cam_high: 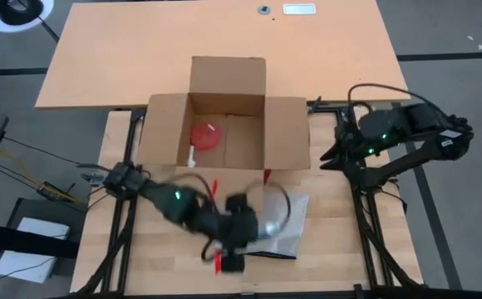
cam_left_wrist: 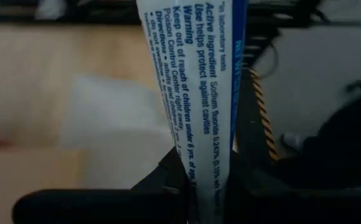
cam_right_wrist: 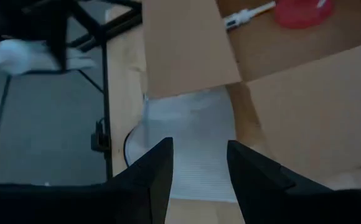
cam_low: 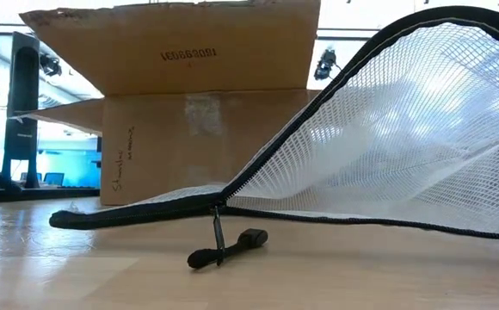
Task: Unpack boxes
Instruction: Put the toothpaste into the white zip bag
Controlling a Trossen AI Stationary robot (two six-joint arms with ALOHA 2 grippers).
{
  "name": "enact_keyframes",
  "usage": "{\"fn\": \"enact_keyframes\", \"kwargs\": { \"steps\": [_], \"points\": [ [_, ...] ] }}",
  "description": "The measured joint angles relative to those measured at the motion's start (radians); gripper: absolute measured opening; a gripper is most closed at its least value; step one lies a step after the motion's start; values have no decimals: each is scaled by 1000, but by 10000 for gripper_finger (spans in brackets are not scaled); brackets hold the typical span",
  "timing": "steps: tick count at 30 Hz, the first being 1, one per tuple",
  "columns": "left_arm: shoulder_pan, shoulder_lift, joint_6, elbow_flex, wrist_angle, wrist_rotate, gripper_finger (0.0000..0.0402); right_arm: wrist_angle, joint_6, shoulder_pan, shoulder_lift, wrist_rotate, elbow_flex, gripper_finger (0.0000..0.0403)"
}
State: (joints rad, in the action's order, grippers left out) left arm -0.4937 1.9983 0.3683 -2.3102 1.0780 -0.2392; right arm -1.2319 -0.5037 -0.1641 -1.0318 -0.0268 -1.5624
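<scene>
The brown cardboard box [cam_high: 164, 129] stands open in the middle of the table with its flaps spread; it also shows in the low view [cam_low: 198, 129] and the right wrist view [cam_right_wrist: 187, 43]. A red round item [cam_high: 206, 137] with a white handle lies inside it. My left gripper [cam_high: 234, 241] is near the table's near edge, beside a white mesh zip bag [cam_high: 278, 218], and is shut on a white toothpaste tube [cam_left_wrist: 193, 74] with blue print. My right gripper [cam_right_wrist: 199, 146] is open and hangs high over the table's right side [cam_high: 332, 154], touching nothing. My left gripper [cam_left_wrist: 199, 180] pinches the toothpaste tube between its two fingers at the tube's near end [cam_left_wrist: 196, 158]. The tube runs forward from the fingers, along them. The high view is blurred there, but the tube is clear of the table.
The mesh bag [cam_low: 404, 129] bulges up close to the low camera, its black zipper pull [cam_low: 228, 245] lying on the wood. The left gripper has red pieces on it. A larger tabletop [cam_high: 100, 58] lies beyond the box.
</scene>
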Motion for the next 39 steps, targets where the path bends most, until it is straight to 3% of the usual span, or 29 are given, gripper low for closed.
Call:
{"fn": "enact_keyframes", "kwargs": {
  "steps": [8, 12, 19, 23, 28, 32, 39],
  "points": [
    [-144, 146, -231, 117, -300, -73, 60, 70, -19, -61, -7, -8, 102, 153],
    [-146, 240, -484, 140, -427, -110, 60, 89, -23, -68, -9, -8, 123, 153],
    [-102, 407, -751, 143, -603, -175, 60, 86, -30, -67, -9, -8, 130, 153],
    [-82, 449, -877, 141, -636, -281, 60, 85, -30, -67, -9, -8, 130, 153],
    [-59, 471, -864, 142, -554, -282, 60, 85, -30, -67, -9, -7, 130, 153],
    [-55, 477, -838, 139, -462, -381, 60, 81, -27, -68, -9, -8, 130, 153],
    [-26, 508, -555, 140, -287, -393, 60, 77, -22, -71, -9, -12, 130, 153]
  ]
}}
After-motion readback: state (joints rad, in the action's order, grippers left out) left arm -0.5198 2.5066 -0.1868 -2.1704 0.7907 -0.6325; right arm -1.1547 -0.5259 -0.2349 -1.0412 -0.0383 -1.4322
